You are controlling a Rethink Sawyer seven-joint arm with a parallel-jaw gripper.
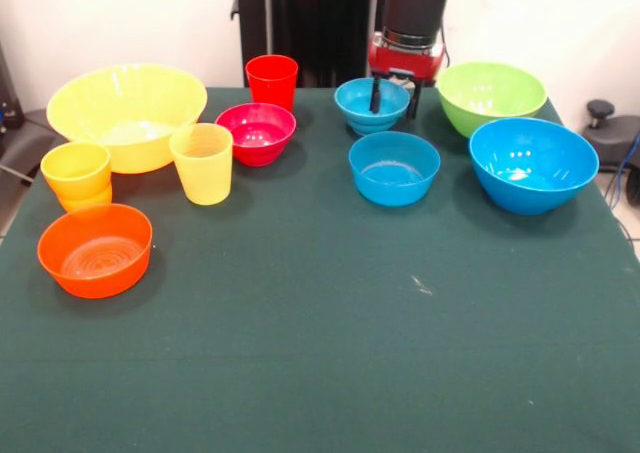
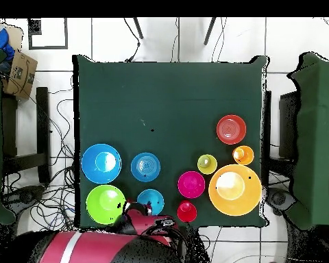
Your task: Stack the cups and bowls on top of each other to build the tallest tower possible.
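Note:
Most cups and bowls stand apart on the green table [image 1: 320,353]; no tall tower is standing. My gripper [image 1: 393,101] is open and straddles the right rim of a small blue bowl [image 1: 360,108], one finger inside and one outside. It shows in the overhead view [image 2: 141,207] beside that bowl [image 2: 152,200]. A second small blue bowl [image 1: 394,168], the large blue bowl [image 1: 533,163] and the lime green bowl [image 1: 490,95] are close by. The red cup [image 1: 272,80], magenta bowl [image 1: 257,131], yellow cup [image 1: 202,163], large yellow-orange bowl [image 1: 125,113], orange-yellow cup [image 1: 77,173] and shallow orange bowl [image 1: 95,250] stand at the left.
The robot's black pedestal [image 1: 300,23] rises behind the table. In the overhead view a cardboard box [image 2: 20,72] sits at the upper left, cables lie on the floor around the table, and another green surface [image 2: 318,137] stands at the right.

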